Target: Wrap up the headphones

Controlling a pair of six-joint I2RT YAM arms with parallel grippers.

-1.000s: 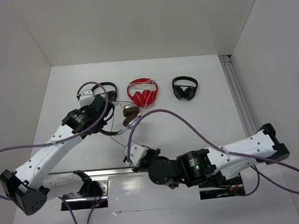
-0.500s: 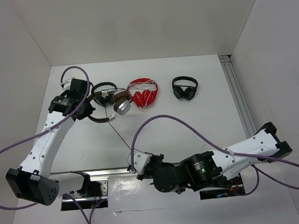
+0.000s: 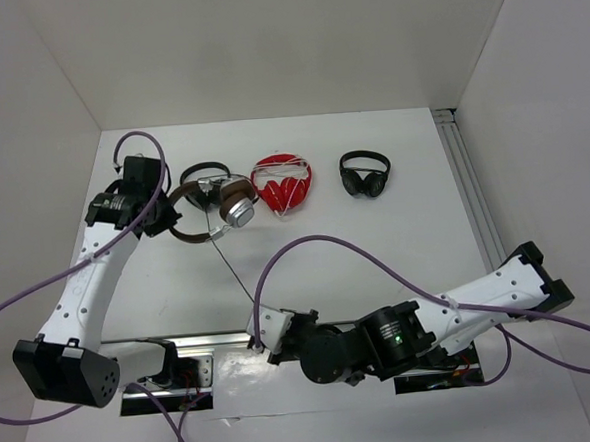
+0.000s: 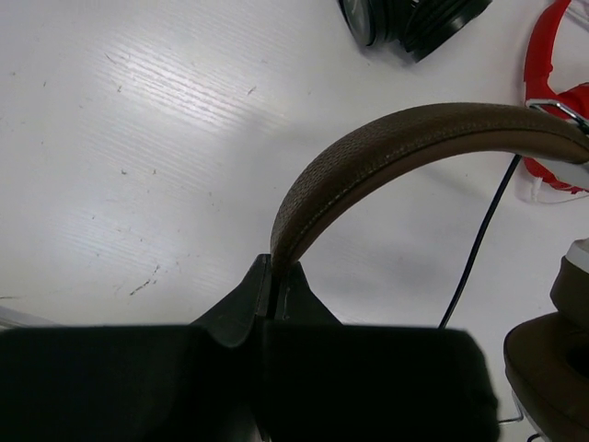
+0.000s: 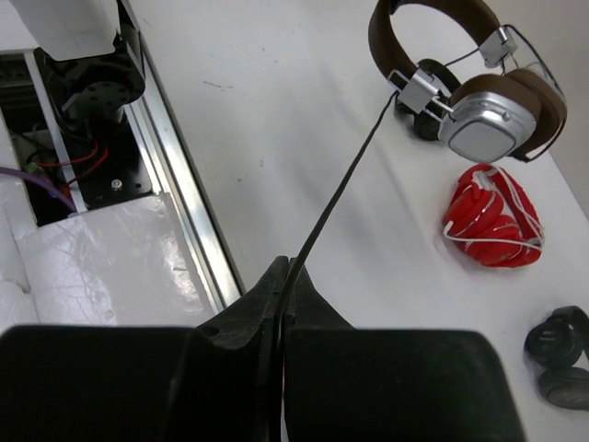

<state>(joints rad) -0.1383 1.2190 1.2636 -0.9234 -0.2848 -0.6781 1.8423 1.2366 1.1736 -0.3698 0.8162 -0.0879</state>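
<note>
Left of the red pair (image 3: 281, 182), the left gripper (image 3: 162, 213) is clamped on the brown headband (image 4: 368, 157) of the headphones (image 3: 236, 207), which are held just beside that pair. From the ear cups the cable (image 3: 233, 270) is drawn taut, nearward of the red pair, to the right gripper (image 3: 261, 330), which is pinched shut on it. The headband grip is confirmed by the left wrist and overhead views, and the cable's straight run only by the overhead and right wrist views.

White arms (image 3: 84, 289) with black joints (image 3: 328, 356), trailing purple cables (image 3: 311, 239).
</note>
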